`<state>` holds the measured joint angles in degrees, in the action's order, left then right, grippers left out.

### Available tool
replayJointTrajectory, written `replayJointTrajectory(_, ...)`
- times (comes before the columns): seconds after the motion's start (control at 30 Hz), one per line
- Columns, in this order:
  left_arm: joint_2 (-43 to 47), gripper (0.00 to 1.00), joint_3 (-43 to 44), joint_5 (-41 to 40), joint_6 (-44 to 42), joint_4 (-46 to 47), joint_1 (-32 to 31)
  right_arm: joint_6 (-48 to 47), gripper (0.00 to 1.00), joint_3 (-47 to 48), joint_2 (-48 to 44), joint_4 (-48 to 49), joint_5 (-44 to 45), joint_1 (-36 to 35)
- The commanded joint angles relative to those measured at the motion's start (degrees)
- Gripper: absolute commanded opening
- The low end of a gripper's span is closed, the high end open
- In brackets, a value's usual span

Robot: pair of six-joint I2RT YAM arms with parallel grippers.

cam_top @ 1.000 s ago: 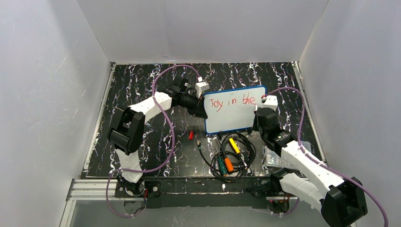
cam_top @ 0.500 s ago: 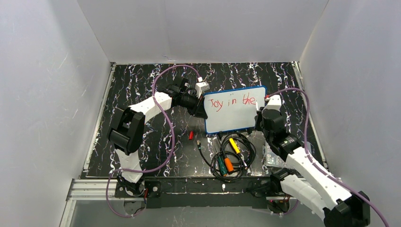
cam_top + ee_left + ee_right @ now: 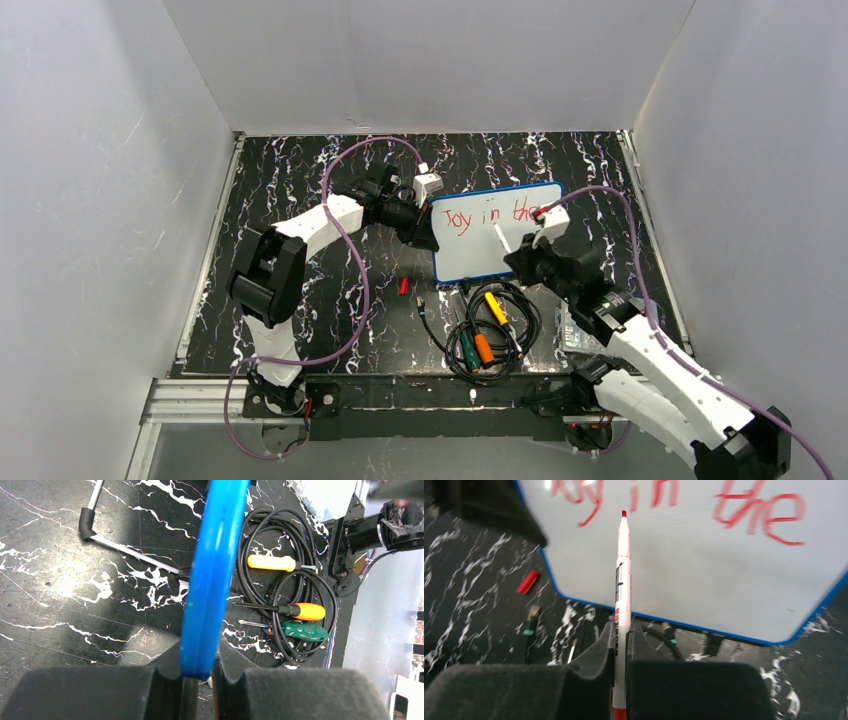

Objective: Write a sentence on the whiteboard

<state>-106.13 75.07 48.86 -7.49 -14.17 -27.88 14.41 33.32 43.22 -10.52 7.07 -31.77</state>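
Note:
The whiteboard, white with a blue rim, is held up at a tilt over the table. My left gripper is shut on its left edge, and the left wrist view shows the blue rim edge-on between the pads of the left gripper. The sentence reads "Joy in the" in red on one line. My right gripper is shut on a white marker with a red tip. The tip hovers near the board, just under the lettering.
In front of the board lies a coil of black cable with a yellow, an orange and a green screwdriver. A red cap lies to its left. A clear plastic box sits under my right arm. A leg of the board's wire stand rests on the table.
My right arm has swung left from the board's right edge to its lower middle, carrying the marker below the written line. The left arm and board have not moved.

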Motion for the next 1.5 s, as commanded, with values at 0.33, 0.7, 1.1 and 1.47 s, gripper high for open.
replayJointTrajectory(0.33,3.9,0.0,1.7,0.4,-0.8,-1.1,-0.1,1.1,0.01,-1.1,7.4,6.5,11.4,-18.5)
replayJointTrajectory(0.7,4.2,0.0,1.8,0.4,-0.8,-1.1,-0.1,2.6,0.01,-1.4,15.3,11.7,17.3,-19.2)
replayJointTrajectory(1.1,4.6,0.0,1.7,0.3,-0.8,-1.1,-0.1,2.4,0.01,-2.1,13.7,10.6,17.3,-19.3)
replayJointTrajectory(1.47,4.9,0.0,1.7,0.4,-0.8,-1.1,-0.1,3.3,0.01,-1.9,15.4,7.3,18.5,-19.5)
